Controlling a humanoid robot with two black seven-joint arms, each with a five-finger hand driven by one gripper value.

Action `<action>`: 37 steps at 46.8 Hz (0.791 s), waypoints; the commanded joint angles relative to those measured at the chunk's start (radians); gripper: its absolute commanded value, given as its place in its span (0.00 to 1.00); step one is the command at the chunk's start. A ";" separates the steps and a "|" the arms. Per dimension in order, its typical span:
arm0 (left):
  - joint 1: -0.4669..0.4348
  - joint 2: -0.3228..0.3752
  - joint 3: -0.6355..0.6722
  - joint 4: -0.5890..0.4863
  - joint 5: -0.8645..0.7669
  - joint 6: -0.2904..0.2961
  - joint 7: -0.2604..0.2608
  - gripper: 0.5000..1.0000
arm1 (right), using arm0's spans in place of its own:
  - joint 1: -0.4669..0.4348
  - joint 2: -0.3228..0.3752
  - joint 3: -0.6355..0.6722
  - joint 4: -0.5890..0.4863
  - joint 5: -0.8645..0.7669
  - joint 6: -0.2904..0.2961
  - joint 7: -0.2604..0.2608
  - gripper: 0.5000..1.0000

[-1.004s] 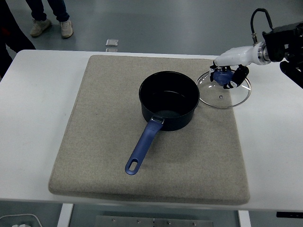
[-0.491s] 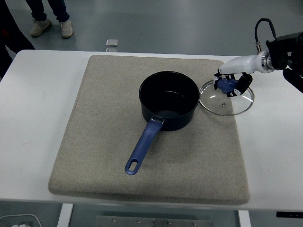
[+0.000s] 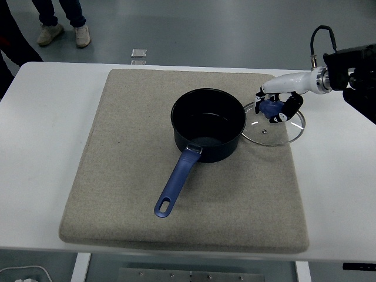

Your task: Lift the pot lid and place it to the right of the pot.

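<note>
The right hand [image 3: 281, 98] has its fingers [image 3: 292, 108] clasped around the blue knob of the glass lid [image 3: 272, 124], which sits just right of the open pot [image 3: 208, 124], on the grey mat [image 3: 129, 158] covering the desk [image 3: 47, 135].

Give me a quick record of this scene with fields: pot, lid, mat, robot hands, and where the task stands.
pot: dark pot with blue handle, uncovered, on the mat
lid: glass lid right of the pot, its left rim close to the pot
mat: grey mat on the white table
right hand: right hand curled on the lid's blue knob
left hand: not in view
task: lid off the pot, not yet released
</note>
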 commanded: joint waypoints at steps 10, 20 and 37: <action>0.000 0.000 0.000 0.000 0.000 0.000 0.000 1.00 | -0.010 0.009 0.030 0.007 0.013 -0.002 0.000 0.00; 0.000 0.000 0.000 0.000 0.000 0.000 0.000 1.00 | -0.016 0.009 0.030 0.007 0.014 -0.002 0.000 0.00; 0.000 0.000 0.000 0.000 0.000 0.000 0.000 1.00 | -0.018 0.008 0.032 0.008 0.079 0.013 0.000 0.59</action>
